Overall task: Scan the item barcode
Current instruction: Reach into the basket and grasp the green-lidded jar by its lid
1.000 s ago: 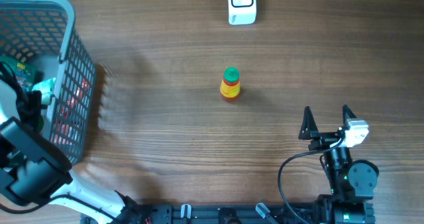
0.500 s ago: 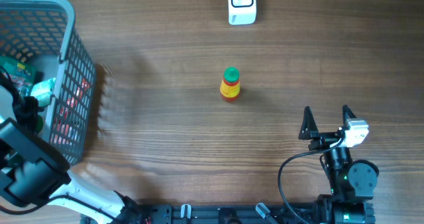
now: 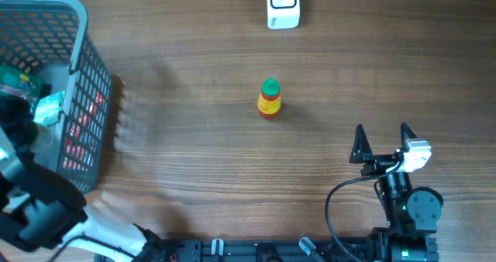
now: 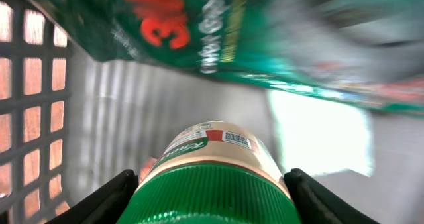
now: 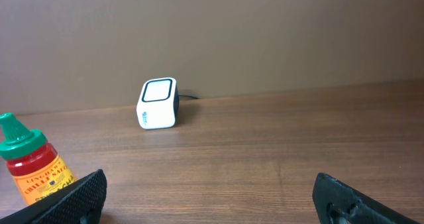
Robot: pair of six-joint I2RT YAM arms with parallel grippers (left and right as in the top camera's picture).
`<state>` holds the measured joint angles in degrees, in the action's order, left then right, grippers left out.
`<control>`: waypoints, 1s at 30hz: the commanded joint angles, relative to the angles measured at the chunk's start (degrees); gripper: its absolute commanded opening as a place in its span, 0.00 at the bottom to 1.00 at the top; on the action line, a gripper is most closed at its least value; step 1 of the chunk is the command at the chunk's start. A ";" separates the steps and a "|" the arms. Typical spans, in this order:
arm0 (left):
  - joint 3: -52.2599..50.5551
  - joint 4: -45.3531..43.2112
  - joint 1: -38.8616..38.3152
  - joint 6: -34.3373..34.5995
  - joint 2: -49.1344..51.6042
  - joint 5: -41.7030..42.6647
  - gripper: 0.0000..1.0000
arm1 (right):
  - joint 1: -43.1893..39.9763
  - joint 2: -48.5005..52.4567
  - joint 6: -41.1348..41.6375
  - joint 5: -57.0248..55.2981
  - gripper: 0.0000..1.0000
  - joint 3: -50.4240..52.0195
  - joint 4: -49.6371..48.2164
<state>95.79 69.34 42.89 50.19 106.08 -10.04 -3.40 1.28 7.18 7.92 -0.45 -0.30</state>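
Left wrist view puts your left gripper (image 4: 211, 176) down inside the basket (image 4: 33, 85), fingers pressed against both sides of a green-capped jar (image 4: 212, 148), with green packets (image 4: 278, 32) crowding above it. Your right gripper (image 3: 381, 130) stands wide at the table's near edge, well apart from the red sauce bottle (image 3: 269, 99) and white scanner (image 3: 282, 5).

I see a brown wood-grain table (image 3: 194, 161) with a grey plastic lattice basket (image 3: 94, 91) at its left edge, toward the far corner. Inside the basket lie green printed packets (image 3: 15, 82), their lettering blurred. A small red-and-yellow sauce bottle with a green cap (image 3: 269, 99) stands upright near the table's middle.
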 commanded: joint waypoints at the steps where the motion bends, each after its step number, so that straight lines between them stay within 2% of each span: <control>1: 6.43 1.46 0.39 -0.57 -7.72 4.68 0.62 | 0.33 0.02 -1.03 0.31 1.00 0.09 -0.20; 13: 8.52 0.28 0.17 -2.27 -24.96 23.52 0.63 | 0.33 0.02 -1.03 0.31 1.00 0.09 -0.20; 17: 8.52 -0.09 -2.67 -3.54 -30.47 28.13 0.63 | 0.33 0.02 -1.03 0.31 1.00 0.09 -0.20; 24: 8.52 0.20 -16.90 -5.03 -35.82 28.63 0.62 | 0.33 0.02 -1.03 0.31 1.00 0.09 -0.20; 30: 8.41 3.67 -33.94 -5.03 -34.73 19.96 0.62 | 0.33 0.02 -1.03 0.31 1.00 0.09 -0.20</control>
<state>103.18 71.68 16.95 46.72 70.32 15.42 -3.40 1.28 7.18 7.92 -0.45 -0.30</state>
